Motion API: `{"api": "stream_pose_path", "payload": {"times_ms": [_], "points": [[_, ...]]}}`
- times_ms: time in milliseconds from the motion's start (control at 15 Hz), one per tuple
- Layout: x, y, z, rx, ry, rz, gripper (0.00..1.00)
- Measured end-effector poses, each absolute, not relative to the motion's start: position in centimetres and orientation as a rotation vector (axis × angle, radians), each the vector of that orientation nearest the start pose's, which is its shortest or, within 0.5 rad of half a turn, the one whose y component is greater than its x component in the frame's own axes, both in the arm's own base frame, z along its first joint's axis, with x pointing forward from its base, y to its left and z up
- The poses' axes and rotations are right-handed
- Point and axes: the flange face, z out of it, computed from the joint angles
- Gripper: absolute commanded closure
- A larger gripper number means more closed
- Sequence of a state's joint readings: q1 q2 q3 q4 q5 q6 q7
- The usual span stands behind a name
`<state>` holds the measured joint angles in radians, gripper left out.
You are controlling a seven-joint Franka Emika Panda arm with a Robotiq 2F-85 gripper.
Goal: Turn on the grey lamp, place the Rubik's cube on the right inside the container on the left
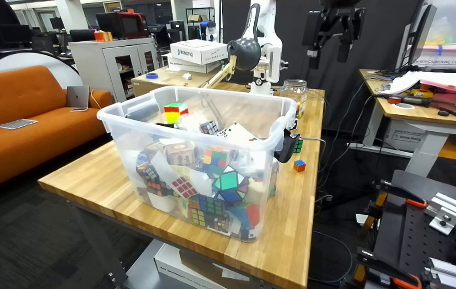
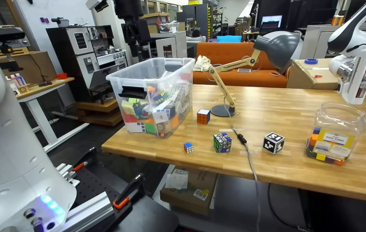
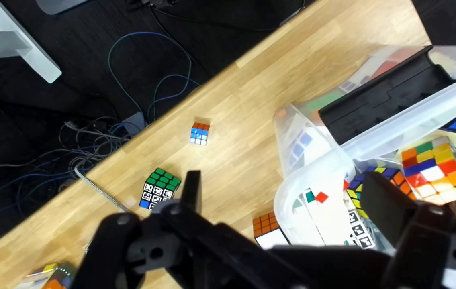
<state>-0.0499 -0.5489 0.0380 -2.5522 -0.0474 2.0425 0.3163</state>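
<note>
So the fingers (image 3: 192, 190) are spread wide, hanging up high, and the tiny Rubik's cube (image 2: 188, 147) is just sitting on the desk (image 2: 266, 101) near the edge. The see-through container (image 1: 127, 134) is on there too, apart from that one, with loads of other cubes (image 3: 438, 170) inside. The grey lamp (image 2: 274, 48) stands near the container, can't really tell if it's lit though.

My exterior views: bright. In an exterior view: sheen on pale wooden tabletop (image 2: 266, 101); blue-white light strip (image 2: 52, 205) glowing, lower left. Wrist view: black two-fingered gripper (image 3: 283, 176) near-silhouetted.
</note>
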Motion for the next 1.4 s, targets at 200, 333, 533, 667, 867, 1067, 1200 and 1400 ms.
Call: {"api": "stream_pose_path", "payload": {"times_ms": [200, 333, 533, 667, 867, 1067, 1200, 1400], "points": [[38.1, -0.7, 45.6, -3.158, 0.499, -0.075, 0.00], [38.3, -1.0, 45.8, -3.150, 0.524, -0.097, 0.00], [39.8, -3.4, 47.1, -3.098, 0.697, -0.259, 0.00], [41.1, -6.0, 48.1, -3.041, 0.860, -0.355, 0.00], [43.2, -9.1, 48.1, -2.965, 1.101, -0.361, 0.00], [44.5, -9.6, 47.4, -2.938, 1.174, -0.336, 0.00], [44.5, -9.5, 47.6, -2.934, 1.181, -0.341, 0.00], [44.4, -9.5, 47.7, -2.933, 1.181, -0.343, 0.00]]}}
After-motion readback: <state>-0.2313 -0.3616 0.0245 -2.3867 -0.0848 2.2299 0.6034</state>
